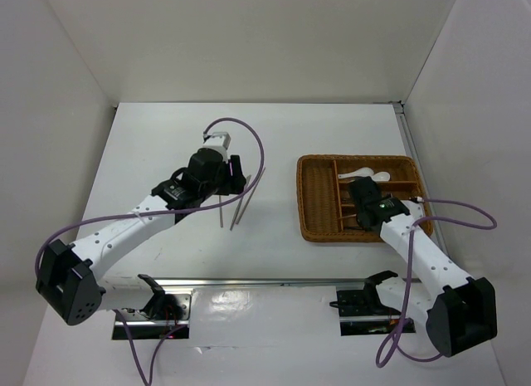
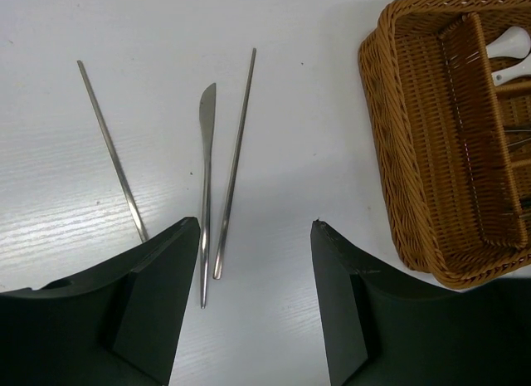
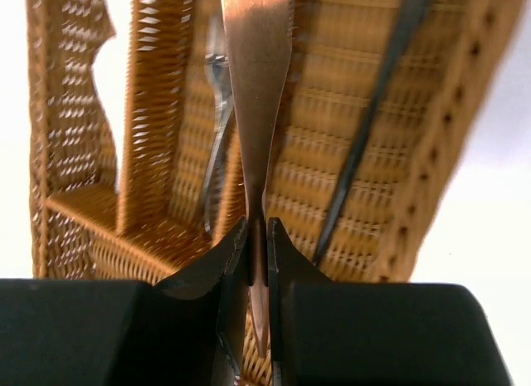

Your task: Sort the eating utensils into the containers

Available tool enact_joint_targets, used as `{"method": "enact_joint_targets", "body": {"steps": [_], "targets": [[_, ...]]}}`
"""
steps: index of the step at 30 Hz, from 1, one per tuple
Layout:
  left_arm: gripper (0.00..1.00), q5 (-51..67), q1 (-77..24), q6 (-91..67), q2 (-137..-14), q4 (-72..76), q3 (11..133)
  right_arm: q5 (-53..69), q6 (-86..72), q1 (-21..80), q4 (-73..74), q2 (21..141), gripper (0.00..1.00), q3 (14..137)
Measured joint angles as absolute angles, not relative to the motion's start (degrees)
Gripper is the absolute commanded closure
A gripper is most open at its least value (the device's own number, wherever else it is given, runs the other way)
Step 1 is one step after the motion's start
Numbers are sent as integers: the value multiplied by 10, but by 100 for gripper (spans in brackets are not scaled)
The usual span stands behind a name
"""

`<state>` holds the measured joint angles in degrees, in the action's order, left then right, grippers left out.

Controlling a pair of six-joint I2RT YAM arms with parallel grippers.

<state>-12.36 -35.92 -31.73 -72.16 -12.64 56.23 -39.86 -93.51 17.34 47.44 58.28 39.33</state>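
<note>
Inside the wicker tray (image 1: 304, 199) the right tool (image 3: 257, 228) pinches a coppery handle (image 3: 257, 70), left tool (image 2: 255, 228) gaping above knife (image 2: 206, 170) and chopsticks (image 2: 236, 153)

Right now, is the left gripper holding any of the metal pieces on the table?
No, the left gripper stands open, and the knife and both chopsticks lie loose on the table.

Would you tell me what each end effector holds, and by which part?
Right end effector pinches the copper utensil near its narrow end; left end effector holds nothing.
</note>
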Motion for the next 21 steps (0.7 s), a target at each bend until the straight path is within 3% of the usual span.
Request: {"method": "enact_joint_targets", "body": {"steps": [21], "targets": [[30,-110,-359,-319,-751,-115,548,-417,-1033,174,506,593,89,365]]}}
